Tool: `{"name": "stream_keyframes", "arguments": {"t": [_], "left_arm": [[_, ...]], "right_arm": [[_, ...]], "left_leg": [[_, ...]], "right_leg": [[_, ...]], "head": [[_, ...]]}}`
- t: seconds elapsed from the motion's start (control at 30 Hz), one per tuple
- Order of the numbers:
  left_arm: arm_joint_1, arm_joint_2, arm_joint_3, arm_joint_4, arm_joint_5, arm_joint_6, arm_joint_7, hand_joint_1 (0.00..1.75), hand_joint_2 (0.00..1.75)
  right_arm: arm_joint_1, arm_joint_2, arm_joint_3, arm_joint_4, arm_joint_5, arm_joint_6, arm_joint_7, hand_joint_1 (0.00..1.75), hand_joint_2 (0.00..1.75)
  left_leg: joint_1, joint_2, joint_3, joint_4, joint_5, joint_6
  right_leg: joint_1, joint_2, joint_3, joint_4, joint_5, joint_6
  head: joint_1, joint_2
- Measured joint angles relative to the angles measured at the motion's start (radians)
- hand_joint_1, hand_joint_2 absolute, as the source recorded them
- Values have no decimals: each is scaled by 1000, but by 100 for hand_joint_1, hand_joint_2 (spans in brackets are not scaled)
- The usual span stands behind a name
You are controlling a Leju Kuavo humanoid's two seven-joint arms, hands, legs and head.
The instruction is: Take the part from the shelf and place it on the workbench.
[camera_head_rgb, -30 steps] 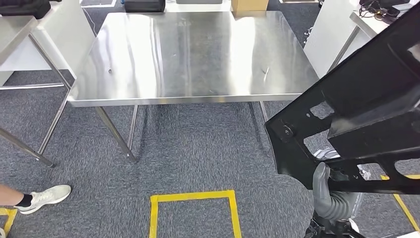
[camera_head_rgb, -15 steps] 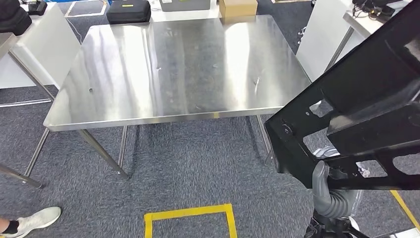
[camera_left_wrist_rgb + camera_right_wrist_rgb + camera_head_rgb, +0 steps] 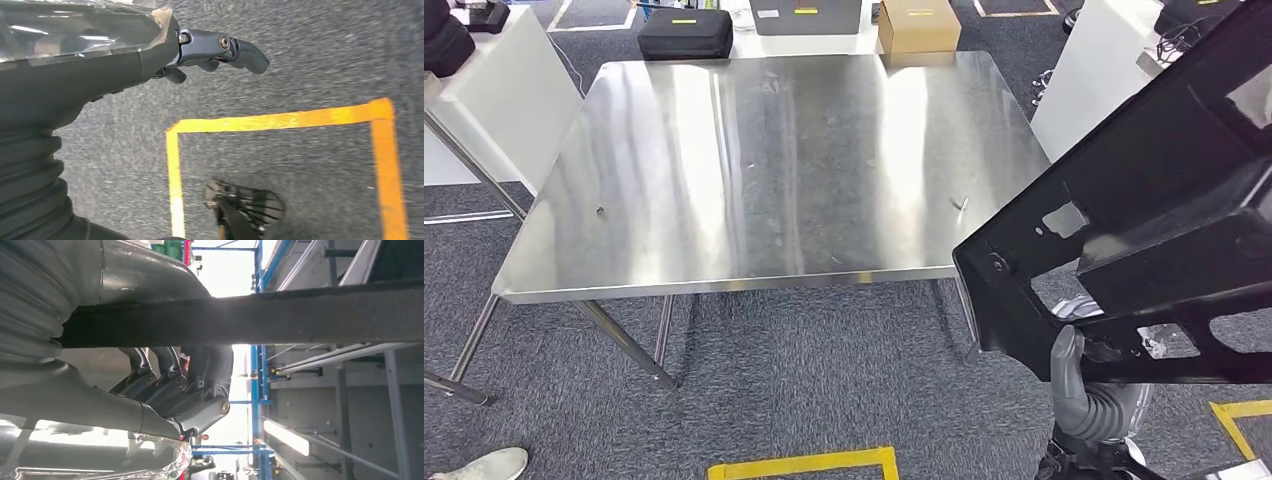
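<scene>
Head view: the right hand, at the lower right of the frame, gripped the large black part, which filled the right side, its lower corner beside the near right corner of the steel workbench. Right wrist view: the fingers curled around a black bar of the part. Left wrist view: the left hand held nothing, fingers loosely bent above grey carpet and yellow floor tape.

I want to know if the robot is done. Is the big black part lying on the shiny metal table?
No, the big black plastic part is held up by the right hand, off beside the shiny steel table.
</scene>
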Motion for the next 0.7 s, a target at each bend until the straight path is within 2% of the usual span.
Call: {"name": "stream_keyframes", "arguments": {"t": [0.03, 0.07, 0.1, 0.17, 0.2, 0.23, 0.3, 0.33, 0.37, 0.4, 0.47, 0.53, 0.63, 0.7], "left_arm": [[0, 0, 0, 0, 0, 0, 0, 0, 175], [-1, 0, 0, 0, 0, 0, 0, 0, 175], [-1, 0, 0, 0, 0, 0, 0, 0, 175], [-3, 1, 0, 1, 0, 0, 0, 0, 175], [-4, 1, 0, 1, 0, 1, 0, 0, 175], [-5, 2, 0, 1, 0, 1, 0, 0, 175], [-4, 1, 0, 1, 0, 1, 0, 0, 175], [-3, 1, 0, 1, -1, 1, 0, 0, 175], [-2, 1, 0, 1, -1, 0, 0, 0, 175], [-2, 2, 0, 1, -2, 0, 0, 0, 175], [-2, 3, 0, 1, -3, 0, 0, 0, 175], [-2, 3, -1, 1, -4, 1, -4, 0, 175], [-3, 2, -1, 1, -8, 7, -13, 0, 175], [-4, 1, -2, 1, -12, 11, -16, 0, 175]], "right_arm": [[1, 0, 0, 0, 0, 0, 0, 175, 175], [1, 0, 0, 0, 0, 0, 0, 175, 175], [0, -1, 1, 0, 0, -1, 1, 175, 175], [0, 0, 1, -1, 0, -1, 0, 175, 175], [0, 1, 1, -1, 0, -2, 0, 175, 175], [0, 2, 1, -1, 0, -2, 0, 175, 175], [-1, 4, 1, -1, 0, -2, 0, 175, 175], [0, 5, 1, -1, 0, -2, 1, 175, 175], [2, 6, 1, -1, 0, -2, 1, 175, 175], [3, 7, 1, -1, 1, -2, 1, 175, 175], [4, 9, 1, -2, 2, -2, 2, 175, 175], [4, 10, 1, -2, 4, -1, 5, 175, 175], [4, 13, 1, -4, 9, 6, 11, 175, 175], [3, 13, 2, -5, 14, 18, 14, 175, 175]], "left_leg": [[-1, 0, 11, -6, -13, -6], [-3, 1, 27, -7, -17, -12], [-4, 2, 34, -7, -16, -18], [-3, 7, 39, 26, -14, -27], [-1, 9, 20, 63, -22, -32], [0, 11, -14, 115, -40, -36], [3, 13, -105, 224, -93, -44], [5, 13, -144, 255, -110, -46], [7, 14, -169, 256, -106, -48], [9, 15, -177, 226, -77, -49], [12, 18, -154, 109, 28, -46], [9, 21, -130, 32, 80, -38], [1, 22, -117, 22, 89, -19], [3, 22, -108, 11, 92, -5]], "right_leg": [[3, -4, 10, -24, 38, -5], [5, -6, 19, -34, 52, -20], [5, -3, 34, -38, 49, -39], [-3, 3, 65, -53, 43, -64], [-6, 4, 81, -58, 39, -74], [-7, 3, 91, -61, 33, -82], [-7, 4, 104, -65, 21, -89], [-7, 5, 111, -66, 14, -89], [-8, 6, 116, -67, 7, -87], [-9, 7, 124, -67, -2, -84], [-11, 8, 142, -67, -18, -75], [-8, 9, 159, -66, -31, -62], [-3, 9, 167, -71, -45, -41], [-4, 7, 158, -45, -62, -34]], "head": [[0, 0], [-1, 0], [-1, 0], [-3, 0], [-5, 0], [-6, 0], [-8, 0], [-9, 0], [-9, 0], [-9, 0], [-9, 0], [-10, 0], [-10, 0], [-9, 0]]}}
